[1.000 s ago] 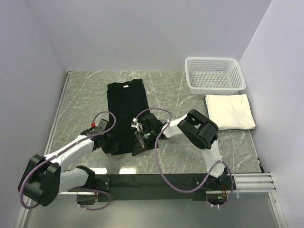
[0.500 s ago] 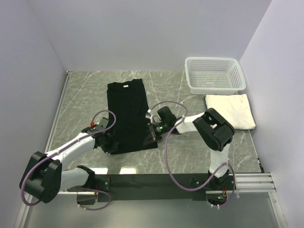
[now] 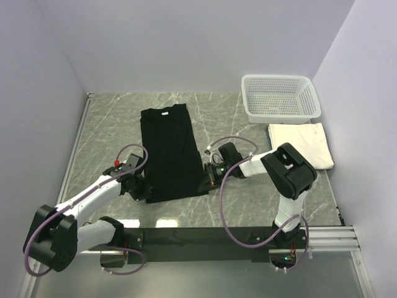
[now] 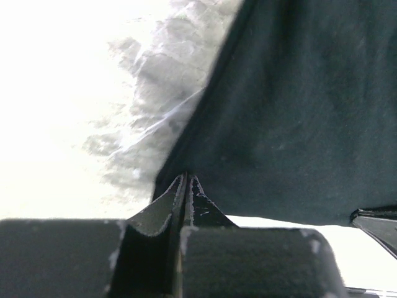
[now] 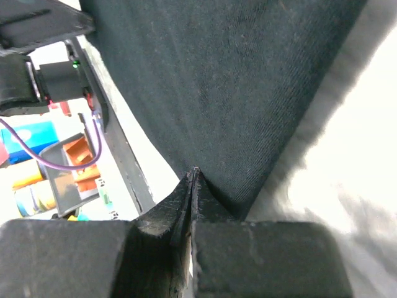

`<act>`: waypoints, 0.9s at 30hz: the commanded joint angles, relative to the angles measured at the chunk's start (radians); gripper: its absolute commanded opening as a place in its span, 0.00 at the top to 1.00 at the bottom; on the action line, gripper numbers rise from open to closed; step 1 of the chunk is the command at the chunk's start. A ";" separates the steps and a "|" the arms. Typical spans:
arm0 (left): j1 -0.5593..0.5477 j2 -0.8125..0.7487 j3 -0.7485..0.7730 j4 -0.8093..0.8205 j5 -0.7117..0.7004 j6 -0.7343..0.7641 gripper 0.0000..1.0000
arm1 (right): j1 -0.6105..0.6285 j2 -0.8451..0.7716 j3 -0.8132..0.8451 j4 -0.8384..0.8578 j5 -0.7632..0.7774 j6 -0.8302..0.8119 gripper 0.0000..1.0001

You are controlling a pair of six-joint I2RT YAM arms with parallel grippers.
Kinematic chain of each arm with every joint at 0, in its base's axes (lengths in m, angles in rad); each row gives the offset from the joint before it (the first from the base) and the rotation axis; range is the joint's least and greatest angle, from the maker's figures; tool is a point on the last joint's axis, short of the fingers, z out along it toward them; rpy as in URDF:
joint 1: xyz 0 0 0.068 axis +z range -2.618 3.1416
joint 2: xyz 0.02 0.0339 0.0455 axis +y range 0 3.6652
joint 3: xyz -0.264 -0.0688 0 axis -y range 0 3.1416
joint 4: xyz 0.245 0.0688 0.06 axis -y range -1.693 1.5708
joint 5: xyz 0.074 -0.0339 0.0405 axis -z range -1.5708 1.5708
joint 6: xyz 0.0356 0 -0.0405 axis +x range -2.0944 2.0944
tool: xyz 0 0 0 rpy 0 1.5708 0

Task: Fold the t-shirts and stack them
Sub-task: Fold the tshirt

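Left arm [image 3: 93, 195], right arm [image 3: 291, 172]: white links, bulky black joints, looping purple cables [image 3: 221, 214]. Left hand [image 4: 186, 180], right hand [image 5: 194, 174]: matte black, scuffed whitish edges.

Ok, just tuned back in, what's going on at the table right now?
Both arms are on the plain black cloth t-shirt, which lies flat on the marble table as a long narrow strip, collar at the far end. The left fingers are shut on its near left corner and the right fingers on its near right corner, low at the tabletop. The cream-white cloth t-shirt lies folded off to the right, just in front of the white plastic mesh basket. Nothing is stacked yet.
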 commanded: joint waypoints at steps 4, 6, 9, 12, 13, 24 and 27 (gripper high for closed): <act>0.007 -0.053 0.055 -0.106 -0.035 -0.026 0.94 | -0.011 -0.024 -0.019 -0.176 0.181 -0.088 1.00; 0.007 -0.055 0.048 -0.102 -0.024 -0.022 0.93 | -0.009 -0.025 -0.007 -0.201 0.184 -0.088 1.00; 0.007 -0.026 0.018 -0.066 0.016 -0.018 0.93 | -0.009 -0.024 0.007 -0.216 0.199 -0.088 1.00; 0.007 0.039 0.006 -0.062 0.041 -0.012 0.94 | -0.009 -0.021 0.019 -0.240 0.216 -0.093 1.00; 0.007 0.059 0.014 -0.069 0.034 -0.010 0.94 | -0.008 -0.027 0.019 -0.248 0.224 -0.098 1.00; 0.012 0.080 0.306 -0.095 -0.090 0.046 0.67 | -0.003 -0.231 0.073 -0.375 0.378 -0.139 0.96; 0.012 0.178 0.418 -0.002 -0.090 0.085 0.56 | -0.003 -0.290 0.088 -0.406 0.426 -0.139 0.78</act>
